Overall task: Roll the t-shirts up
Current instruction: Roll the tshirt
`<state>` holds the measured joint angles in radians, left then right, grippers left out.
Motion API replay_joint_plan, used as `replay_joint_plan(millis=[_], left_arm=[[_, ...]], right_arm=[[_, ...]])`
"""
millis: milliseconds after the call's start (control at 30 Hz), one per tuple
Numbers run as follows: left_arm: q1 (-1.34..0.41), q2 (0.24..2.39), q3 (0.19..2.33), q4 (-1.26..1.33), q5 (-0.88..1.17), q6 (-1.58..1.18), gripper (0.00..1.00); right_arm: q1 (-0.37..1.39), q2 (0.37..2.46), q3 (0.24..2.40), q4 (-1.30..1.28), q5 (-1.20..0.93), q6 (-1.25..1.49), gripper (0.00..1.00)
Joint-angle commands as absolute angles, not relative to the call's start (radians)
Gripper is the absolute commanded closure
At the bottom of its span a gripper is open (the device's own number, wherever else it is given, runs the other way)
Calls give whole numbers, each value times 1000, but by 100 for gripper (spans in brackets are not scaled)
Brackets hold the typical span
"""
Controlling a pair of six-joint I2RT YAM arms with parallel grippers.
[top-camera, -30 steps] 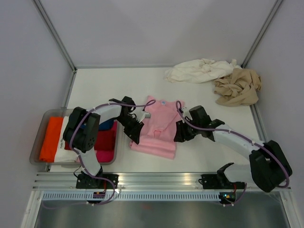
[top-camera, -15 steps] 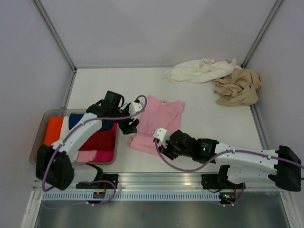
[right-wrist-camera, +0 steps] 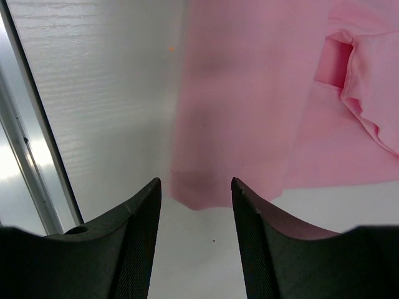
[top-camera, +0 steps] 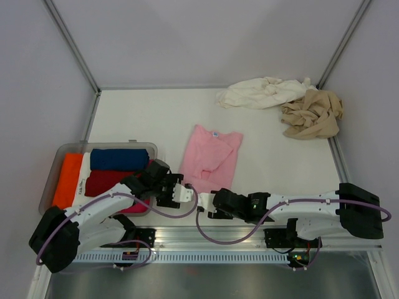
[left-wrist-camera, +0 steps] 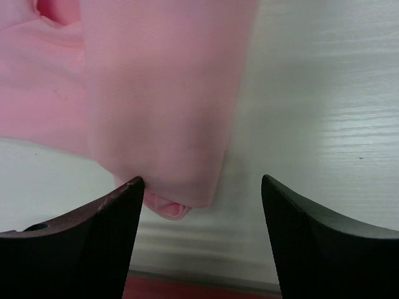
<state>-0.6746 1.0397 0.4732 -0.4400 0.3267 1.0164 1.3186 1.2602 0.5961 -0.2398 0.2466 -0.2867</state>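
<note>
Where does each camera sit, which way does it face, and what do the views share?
Top external: above and behind the robot, looking down on the table; left arm and right arm show.
Left wrist: on the left arm, looking along the open left gripper at the pink t-shirt hem.
Right wrist: likewise, past the open right gripper at that hem.
Shared: all three show the pink t-shirt.

We found bare table (top-camera: 137,118) to the right of and behind the pink t-shirt (top-camera: 209,159), the widest lane for a gripper. The tray (top-camera: 52,176) of folded cloth blocked the near left, and the cream t-shirt (top-camera: 259,92) and tan t-shirt (top-camera: 312,115) were heaped in the far right corner. The left gripper (left-wrist-camera: 202,180) and right gripper (right-wrist-camera: 194,180) stood with jaws apart and crowded the near edge, close together just short of the pink hem.
</note>
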Motion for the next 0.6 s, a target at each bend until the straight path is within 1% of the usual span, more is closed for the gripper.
replay_joint_plan(millis=[0,67,167,200,233,267,300,333,367,400,467,500,533,567], left_arm=[[-681,1080,472,-293,233,1065,19],[-681,1100,472,-291,238,1055,20],[-681,1115,472,-291,274,1049,25],[-681,1115,474,-290,290,1045,33],[-683,1117,476,-291,293,1032,39],[-684,1118,477,-291,295,1026,44],[-684,1118,482,-293,293,1022,53],[-684,1120,483,-299,291,1014,57],[-684,1120,486,-313,291,1006,62],[-684,1121,497,-324,293,1000,73],[-684,1120,520,-383,305,973,87],[-684,1120,552,-415,311,960,98],[-683,1120,573,-448,328,931,98],[-683,1123,616,-536,345,922,98]], right_arm=[[1325,1281,594,-201,287,-296,45],[1325,1314,604,-199,287,-304,45],[1325,1354,617,-215,278,-310,46],[1325,1359,620,-219,278,-313,48],[1325,1364,620,-221,276,-314,50],[1325,1365,618,-222,270,-314,53],[1325,1365,618,-230,267,-316,59],[1325,1367,617,-232,267,-316,73],[1325,1367,617,-236,267,-314,79],[1324,1367,617,-242,267,-314,87],[1319,1364,624,-258,262,-292,94],[1319,1361,633,-285,255,-275,98],[1318,1348,652,-301,238,-256,100],[1318,1333,660,-305,224,-247,100]])
